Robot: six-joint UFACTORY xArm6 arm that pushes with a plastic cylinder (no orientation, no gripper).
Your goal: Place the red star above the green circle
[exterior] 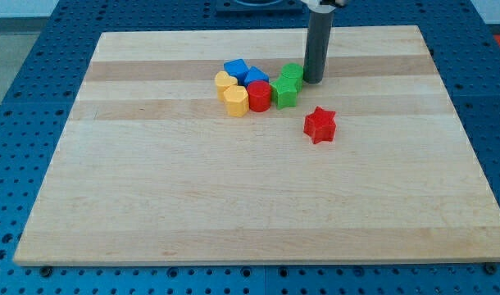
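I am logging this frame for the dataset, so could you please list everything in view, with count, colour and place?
red star: 1, red, alone, toward the view's lower right of the cluster
green circle: 1, green, at the cluster's right end, upper part
green star: 1, green, just below the green circle
red cylinder: 1, red, left of the green star
blue blocks: 2, blue, top of the cluster; shapes unclear
yellow blocks: 2, yellow, cluster's left end; shapes unclear
wooden board: 1, light wood, fills most of the view
blue pegboard: 1, blue, around the board
my tip: 1, dark rod, right beside the green circle on the view's right
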